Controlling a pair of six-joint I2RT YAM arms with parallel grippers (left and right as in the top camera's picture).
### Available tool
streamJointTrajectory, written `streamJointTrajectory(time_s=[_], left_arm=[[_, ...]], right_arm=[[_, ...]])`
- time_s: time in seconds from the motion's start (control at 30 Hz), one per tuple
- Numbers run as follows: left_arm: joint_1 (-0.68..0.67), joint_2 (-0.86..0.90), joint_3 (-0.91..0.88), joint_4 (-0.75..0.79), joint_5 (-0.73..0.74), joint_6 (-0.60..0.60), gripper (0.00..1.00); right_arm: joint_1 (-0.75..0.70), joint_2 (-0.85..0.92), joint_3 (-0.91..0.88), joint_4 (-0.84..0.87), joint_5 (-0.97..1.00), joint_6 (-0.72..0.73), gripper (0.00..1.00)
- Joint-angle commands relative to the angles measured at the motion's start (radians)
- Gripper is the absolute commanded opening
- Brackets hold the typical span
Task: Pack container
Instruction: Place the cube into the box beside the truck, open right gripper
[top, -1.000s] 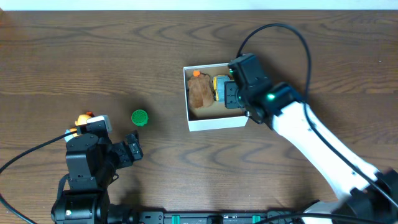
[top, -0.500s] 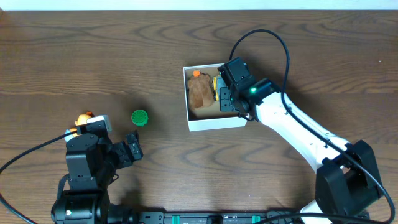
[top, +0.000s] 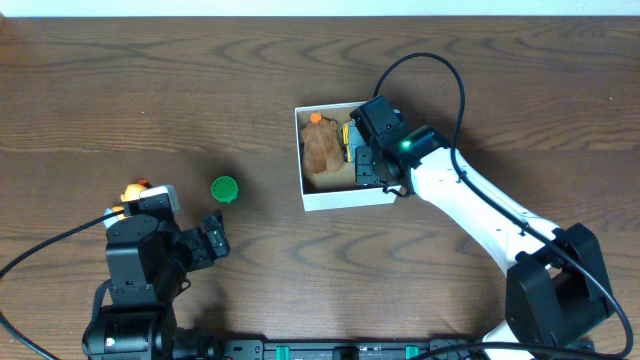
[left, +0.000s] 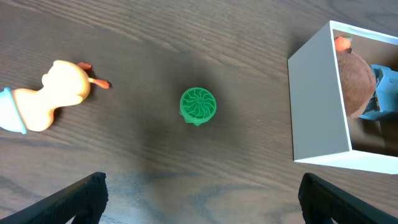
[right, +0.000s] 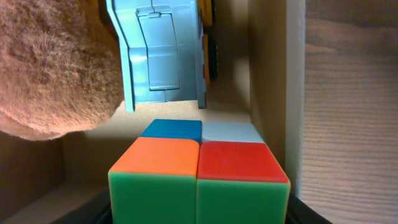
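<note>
Dark wood-grain worktop (top: 150, 90), overhead: square white cardboard container (top: 345, 197) centre-right, brown plush toy (top: 322, 150) inside, right end effector (top: 365, 165) within it.
Left wrist: left end effector (left: 202, 190) wide, empty; green ribbed cap (left: 198, 105), yellow rubber duck (left: 53, 96) unpacked.
Right wrist: multicoloured puzzle cube (right: 199, 171) clamped beside blue plastic truck (right: 163, 53).

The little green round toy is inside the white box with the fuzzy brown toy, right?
Not quite. The green round toy lies on the table, outside the white box and apart from it, as the left wrist view shows. The fuzzy brown toy is in the box.
</note>
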Motion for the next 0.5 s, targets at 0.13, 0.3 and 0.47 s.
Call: streamJointTrajectory(time_s=[0.13,0.3,0.47], left_arm=[[-0.002,-0.001,0.018,0.000,0.003,-0.002,0.98],[-0.002,-0.001,0.018,0.000,0.003,-0.002,0.98],[-0.002,-0.001,0.018,0.000,0.003,-0.002,0.98]], right_arm=[[0.005,0.006,0.002,0.012,-0.001,0.012,0.69],[0.005,0.006,0.002,0.023,-0.001,0.012,0.66],[0.005,-0.003,0.011,0.082,-0.001,-0.011,0.61]])
